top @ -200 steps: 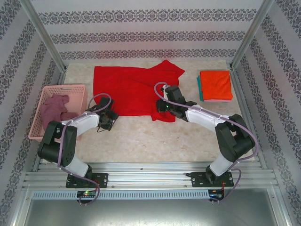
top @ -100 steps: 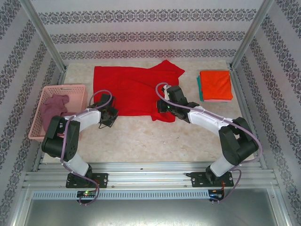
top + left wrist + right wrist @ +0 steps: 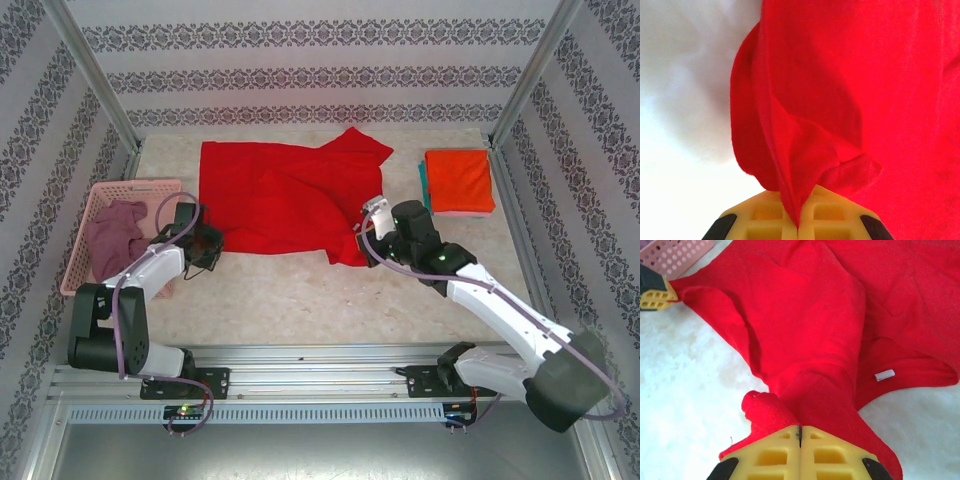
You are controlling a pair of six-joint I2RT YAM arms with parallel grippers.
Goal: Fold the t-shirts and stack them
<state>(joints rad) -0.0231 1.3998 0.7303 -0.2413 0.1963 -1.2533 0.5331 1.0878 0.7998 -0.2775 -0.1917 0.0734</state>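
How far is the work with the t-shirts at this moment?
Done: the orange t-shirt lies folded on the teal t-shirt at the far right. In hand: the left claw and right claw are shut on the near corners of the red t-shirt. Left: folding and stacking it, then the mauve t-shirt crumpled in the pink basket.

Bright red t-shirt (image 3: 285,195), spread, rumpled

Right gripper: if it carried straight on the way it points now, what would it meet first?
The red t-shirt: the right gripper is shut on its edge, and the raised cloth lies directly ahead of the fingertips. Depth beyond that fold is unclear.
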